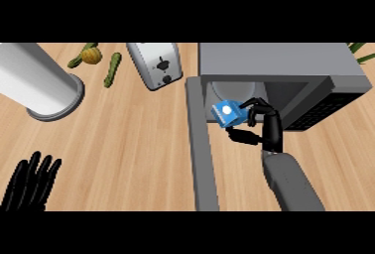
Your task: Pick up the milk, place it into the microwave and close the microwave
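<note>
A small blue milk carton [227, 113] with a white cap hangs at the mouth of the open grey microwave [282, 62]. My right hand [258, 124] is shut on it, fingers and thumb curled round its right side. The microwave's door [201, 149] stands swung open toward me, left of the carton, running down the view as a long grey slab. Inside the cavity a pale turntable plate [233, 92] shows behind the carton. My left hand [31, 183] rests open at the lower left, fingers up, far from the microwave.
A silver toaster [155, 64] stands left of the microwave. A large white cylinder [38, 82] lies at the far left. Green and yellow vegetables [95, 59] lie near the back edge. Green leaves [362, 52] show at the back right.
</note>
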